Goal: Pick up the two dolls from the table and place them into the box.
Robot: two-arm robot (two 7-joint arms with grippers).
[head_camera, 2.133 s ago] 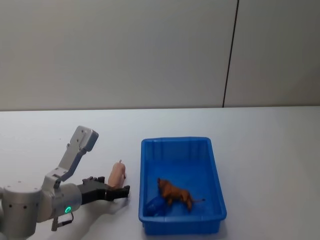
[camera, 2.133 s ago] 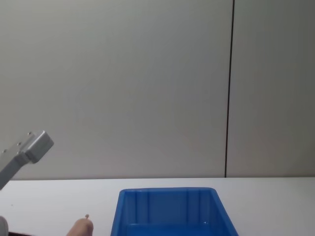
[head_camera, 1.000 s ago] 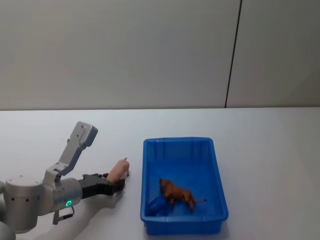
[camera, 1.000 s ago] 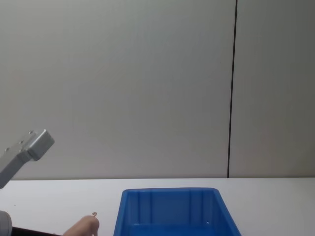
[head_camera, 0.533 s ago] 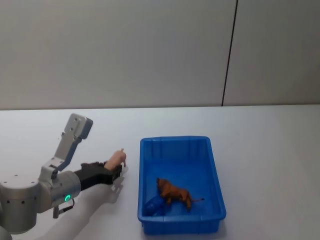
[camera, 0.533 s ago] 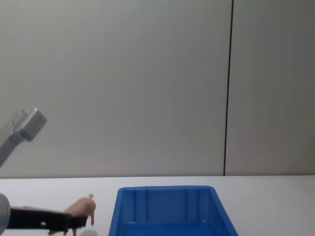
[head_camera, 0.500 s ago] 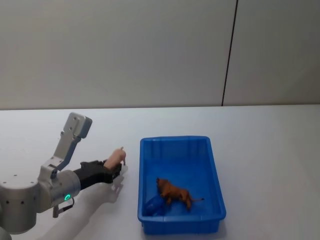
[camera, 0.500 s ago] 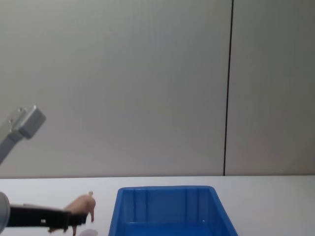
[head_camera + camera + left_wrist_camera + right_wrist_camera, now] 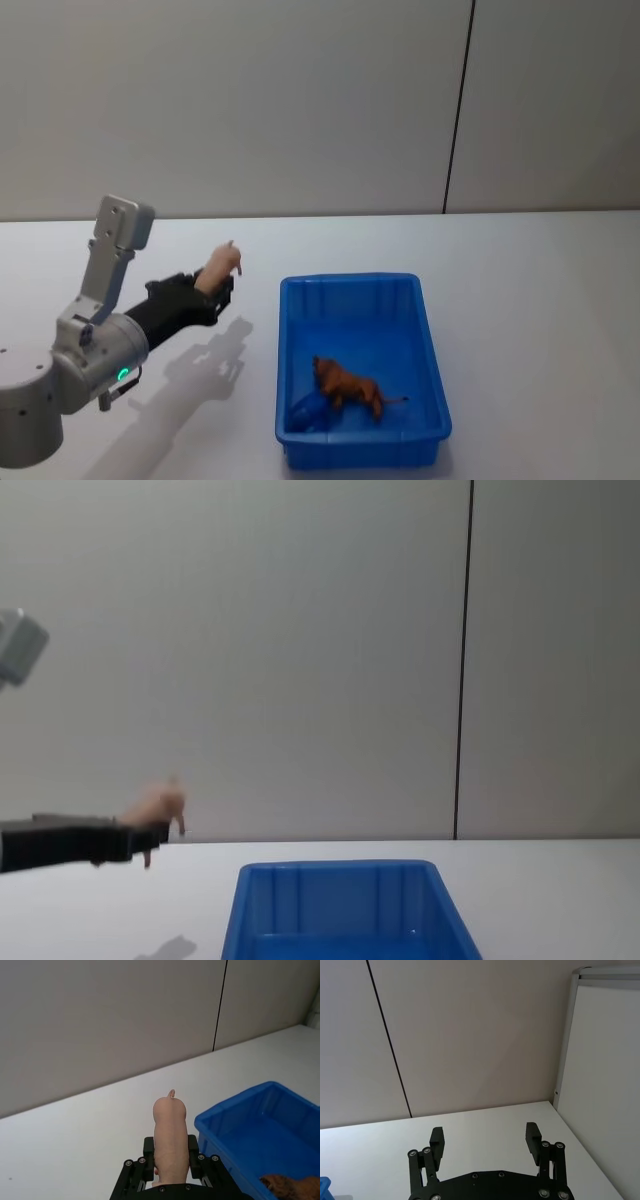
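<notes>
My left gripper (image 9: pixel 215 285) (image 9: pixel 170 1157) (image 9: pixel 140 835) is shut on the peach-pink doll (image 9: pixel 216 265) (image 9: pixel 169 1132) (image 9: pixel 155 805) and holds it in the air, left of the blue box (image 9: pixel 430 330) (image 9: pixel 235 1115) (image 9: pixel 340 875). The reddish-brown doll (image 9: pixel 348 386) (image 9: pixel 292 1187) lies inside the box near its front end. The box sits on the white table (image 9: pixel 540 290). My right gripper (image 9: pixel 485 1142) is open, with nothing between its fingers.
A grey wall with a dark vertical seam (image 9: pixel 458 110) stands behind the table. The gripper's shadow (image 9: pixel 215 360) falls on the tabletop left of the box. A small dark-blue patch (image 9: pixel 308 410) shows in the box beside the brown doll.
My left gripper has closed on the peach-pink doll and lifted it well off the table, rising and moving away from me. The box and brown doll stay put.
</notes>
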